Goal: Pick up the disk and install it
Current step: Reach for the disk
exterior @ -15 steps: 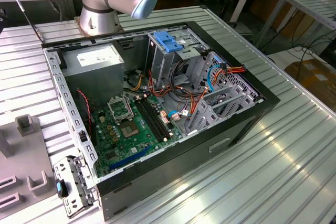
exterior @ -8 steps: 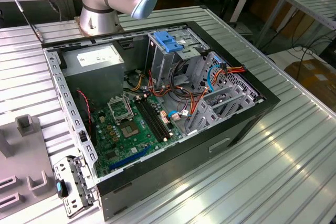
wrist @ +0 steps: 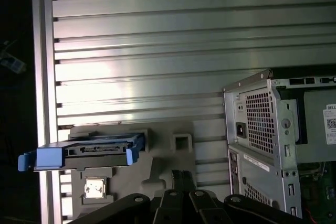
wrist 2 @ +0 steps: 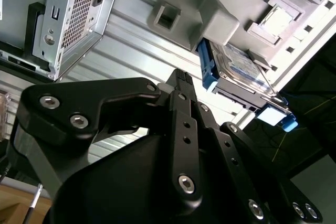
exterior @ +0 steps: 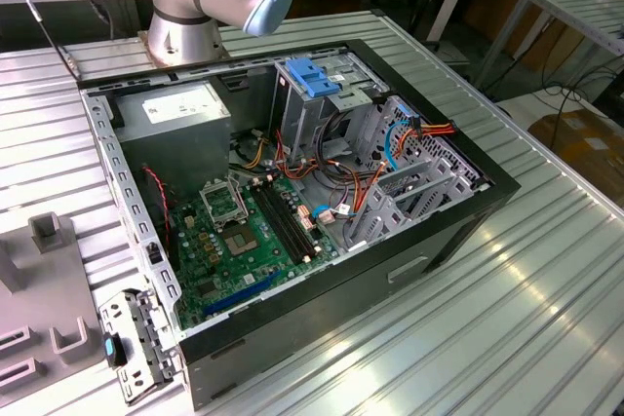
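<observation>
The disk (wrist 2: 239,69) is a grey metal drive framed by a blue carrier rail, with a blue handle (wrist 2: 286,121) at one end. It rests in a slot of a grey plastic fixture (wrist 2: 210,14) on the ribbed metal table. In the first wrist view the disk (wrist: 97,150) lies edge-on across the fixture (wrist: 173,148), its blue handle (wrist: 42,159) reaching towards the table's edge. My gripper (wrist 2: 179,77) hangs well clear of the disk, shut with nothing between its fingers. In the first wrist view the gripper (wrist: 181,174) points at the fixture beside the disk.
An open computer case (exterior: 292,192) lies on the table, showing its motherboard, cables and a tall grey drive cage with a blue bracket (exterior: 314,75) on top. The case's rear panel (wrist: 262,129) stands close to the fixture. The arm's base (exterior: 185,26) stands behind the case.
</observation>
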You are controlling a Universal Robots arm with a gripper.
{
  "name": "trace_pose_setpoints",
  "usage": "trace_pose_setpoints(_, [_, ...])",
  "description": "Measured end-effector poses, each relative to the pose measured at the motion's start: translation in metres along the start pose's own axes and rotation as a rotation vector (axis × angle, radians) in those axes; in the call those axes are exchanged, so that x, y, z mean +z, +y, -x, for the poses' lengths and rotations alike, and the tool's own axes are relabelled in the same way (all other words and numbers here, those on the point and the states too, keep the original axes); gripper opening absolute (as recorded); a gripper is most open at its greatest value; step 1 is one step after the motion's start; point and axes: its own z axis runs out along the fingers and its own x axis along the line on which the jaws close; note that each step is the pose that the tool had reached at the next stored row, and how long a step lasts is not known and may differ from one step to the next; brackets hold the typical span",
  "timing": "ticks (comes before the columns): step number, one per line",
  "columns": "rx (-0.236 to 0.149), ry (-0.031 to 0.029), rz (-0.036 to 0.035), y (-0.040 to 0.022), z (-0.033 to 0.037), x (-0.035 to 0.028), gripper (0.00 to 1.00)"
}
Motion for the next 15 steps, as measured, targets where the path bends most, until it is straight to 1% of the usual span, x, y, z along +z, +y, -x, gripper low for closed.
trace_pose_setpoints(3, [0.0,0.0,-0.0001,-0.0002,-0.0025,-0.0001,0.11])
trace_pose_setpoints(15, [0.0,0.0001,-0.0001,-0.0006,-0.0079,-0.0003,0.11])
